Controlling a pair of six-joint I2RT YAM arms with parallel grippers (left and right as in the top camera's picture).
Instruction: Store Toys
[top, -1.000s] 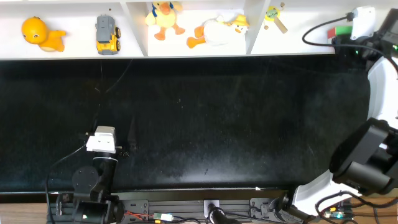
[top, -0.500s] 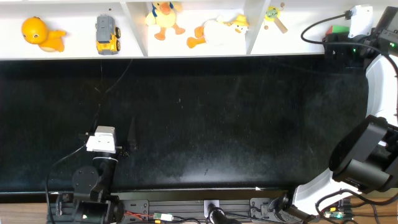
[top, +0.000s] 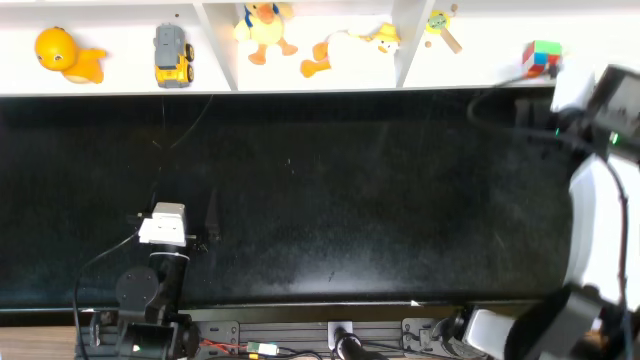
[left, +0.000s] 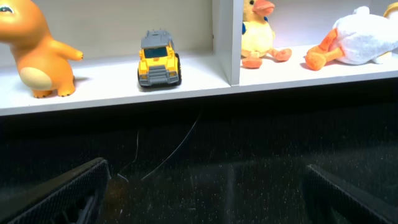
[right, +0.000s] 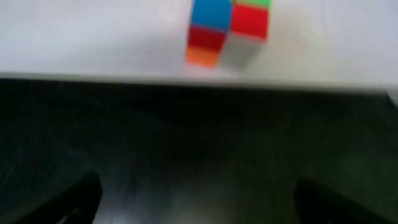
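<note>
1. Closest to us, the right pincer (right: 199, 193) hangs released over the dark counter (right: 186, 137), gripping nothing. The left pincer (left: 205, 186) is spread wide too.
2. Just beyond, the colourful puzzle cube (right: 227, 28) sits on the white shelf (right: 93, 43).
3. Farther along stand an orange figure (left: 31, 56), a yellow truck (left: 158, 59) and two plush ducks (left: 258, 34). Every toy we see is shelved, so we judge storing finished; next, bring the arm home, path unobstructed.

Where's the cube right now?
The cube sits in the shelf's far-right bay in the top view, right of the small yellow toy.
</note>
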